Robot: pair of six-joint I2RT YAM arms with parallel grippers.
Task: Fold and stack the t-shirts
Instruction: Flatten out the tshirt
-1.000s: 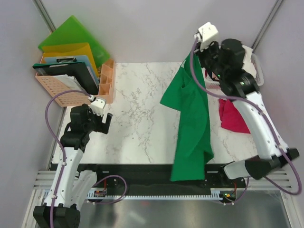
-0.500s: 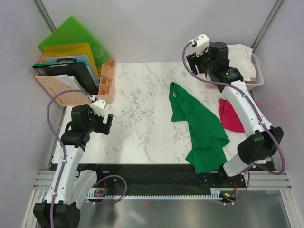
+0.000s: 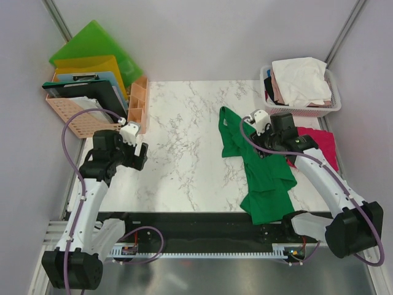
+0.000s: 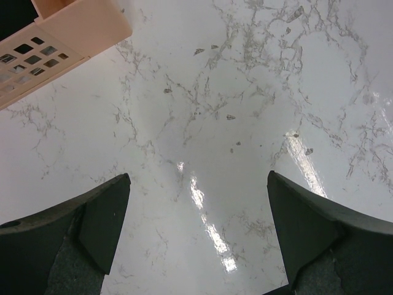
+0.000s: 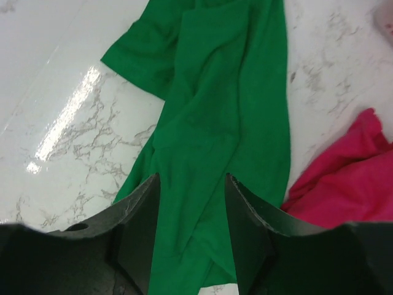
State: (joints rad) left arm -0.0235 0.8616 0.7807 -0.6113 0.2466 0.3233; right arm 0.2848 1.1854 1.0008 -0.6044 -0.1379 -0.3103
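You are viewing a white marble-patterned table (image 3: 184,141). At its far left a peach perforated file rack (image 3: 73,117) is holding a green folder (image 3: 92,42), a yellow folder (image 3: 92,64) and a black clipboard (image 3: 92,92), all leaning. A small peach compartment caddy (image 3: 137,104) is standing just beside the rack. A pale mesh basket (image 3: 310,111) is sitting at the far right corner.

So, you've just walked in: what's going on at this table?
The right gripper hovers open well above the green t-shirt, which lies rumpled and unfolded on the marble table. A magenta t-shirt lies bunched beside it. The left gripper is open over bare table, holding nothing. Nothing is folded or stacked yet.
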